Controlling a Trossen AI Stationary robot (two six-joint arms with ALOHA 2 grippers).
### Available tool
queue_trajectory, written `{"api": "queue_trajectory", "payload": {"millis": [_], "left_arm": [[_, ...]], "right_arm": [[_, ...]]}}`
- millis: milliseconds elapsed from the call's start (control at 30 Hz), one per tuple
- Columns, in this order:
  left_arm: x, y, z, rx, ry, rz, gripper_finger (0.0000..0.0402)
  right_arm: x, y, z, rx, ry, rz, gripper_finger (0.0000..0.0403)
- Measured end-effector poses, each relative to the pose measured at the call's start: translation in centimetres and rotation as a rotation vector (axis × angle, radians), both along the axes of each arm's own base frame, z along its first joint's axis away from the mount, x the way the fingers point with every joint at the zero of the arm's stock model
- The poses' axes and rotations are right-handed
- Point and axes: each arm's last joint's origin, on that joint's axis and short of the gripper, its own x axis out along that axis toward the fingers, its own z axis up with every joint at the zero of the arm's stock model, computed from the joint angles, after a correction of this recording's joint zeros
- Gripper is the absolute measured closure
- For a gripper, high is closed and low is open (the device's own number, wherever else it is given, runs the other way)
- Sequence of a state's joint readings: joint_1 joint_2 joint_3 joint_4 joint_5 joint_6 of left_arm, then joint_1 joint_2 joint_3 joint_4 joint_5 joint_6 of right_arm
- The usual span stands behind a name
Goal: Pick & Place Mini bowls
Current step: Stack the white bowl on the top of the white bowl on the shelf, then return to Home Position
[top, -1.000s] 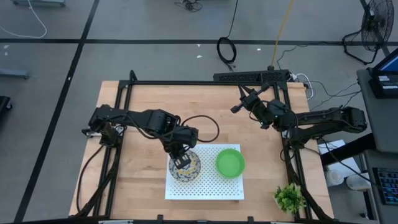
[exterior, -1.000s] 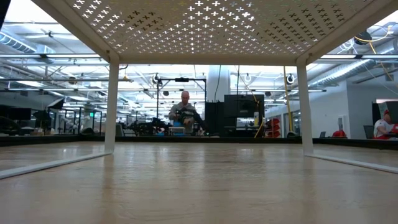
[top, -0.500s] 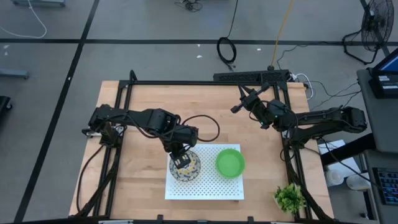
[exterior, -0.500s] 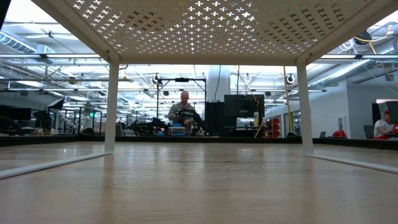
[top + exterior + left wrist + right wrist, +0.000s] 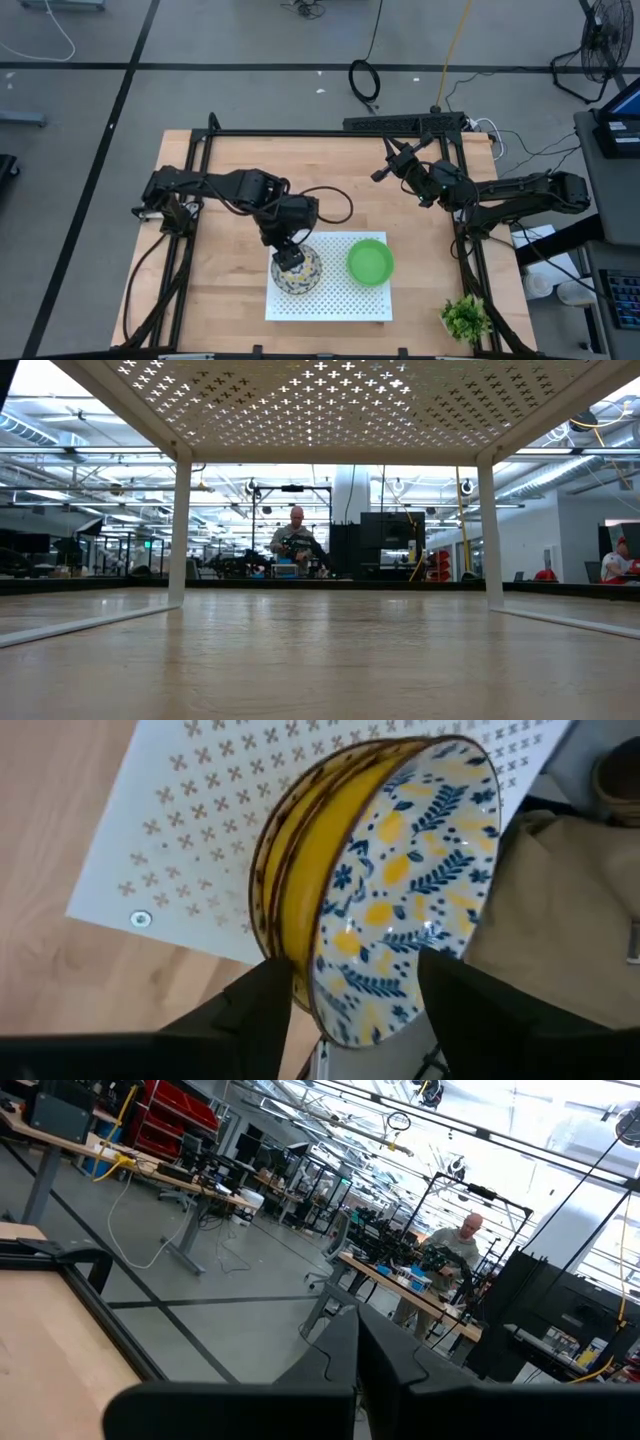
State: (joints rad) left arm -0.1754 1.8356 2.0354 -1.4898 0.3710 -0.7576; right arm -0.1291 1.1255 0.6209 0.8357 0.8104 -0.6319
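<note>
A white bowl with a blue-and-yellow floral pattern (image 5: 297,272) sits on the left part of a white perforated stand (image 5: 335,302). In the left wrist view, more rims of the same kind show around the floral bowl (image 5: 400,890). A plain green bowl (image 5: 370,261) sits to its right on the stand. My left gripper (image 5: 290,257) is open over the floral bowl's far rim. One finger (image 5: 250,1015) is outside the rim and the other (image 5: 480,1010) is over the inside. My right gripper (image 5: 380,172) is shut and raised over the table's far right. My left gripper comes from above, slanting, astride the floral bowl's rim (image 5: 305,990). The outer finger stands right beside the rim, and I cannot tell whether it touches. The inner finger is apart from the bowl's wall. The bowl rests on the stand.
A small leafy plant (image 5: 465,318) stands at the table's near right corner. A black frame (image 5: 330,133) runs around the table's edges. Bare wood (image 5: 330,185) lies between the arms. The low view looks under the stand (image 5: 330,400) into the room, where a person sits far off.
My left gripper has opened over the floral bowl. The bowl stays where it was on the stand.
</note>
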Motion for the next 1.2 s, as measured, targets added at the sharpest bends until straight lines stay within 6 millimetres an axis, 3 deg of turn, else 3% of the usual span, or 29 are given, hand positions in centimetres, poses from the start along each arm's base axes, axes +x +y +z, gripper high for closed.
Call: {"api": "queue_trajectory", "payload": {"millis": [333,500,633,800,867,967,1200], "left_arm": [[-1.0,1.9,1.7,0.019,-0.086,0.027,0.0172],[-3.6,2.8,4.8,0.068,-0.237,0.050,0.0172],[-7.1,3.4,8.0,0.273,-0.436,0.064,0.0172],[-12.6,2.7,10.9,0.812,-0.633,0.140,0.0172],[-14.1,2.4,10.6,0.976,-0.644,0.224,0.0172],[-15.6,2.2,8.5,1.034,-0.640,0.280,0.0172],[-16.5,2.6,-1.4,1.023,-0.662,0.305,0.0172]], "right_arm": [[0.0,0.0,0.0,0.000,0.003,0.000,0.0403],[0.0,0.0,0.0,0.000,0.002,0.000,0.0403],[0.0,0.0,0.0,0.009,-0.008,0.003,0.0403],[0.2,0.1,-0.4,0.022,0.012,0.064,0.0403],[0.4,0.2,-0.7,0.026,0.036,0.142,0.0403],[0.7,0.3,-1.0,0.052,0.031,0.279,0.0403],[-0.5,-0.1,-0.6,0.239,-0.020,0.653,0.0403]]}}
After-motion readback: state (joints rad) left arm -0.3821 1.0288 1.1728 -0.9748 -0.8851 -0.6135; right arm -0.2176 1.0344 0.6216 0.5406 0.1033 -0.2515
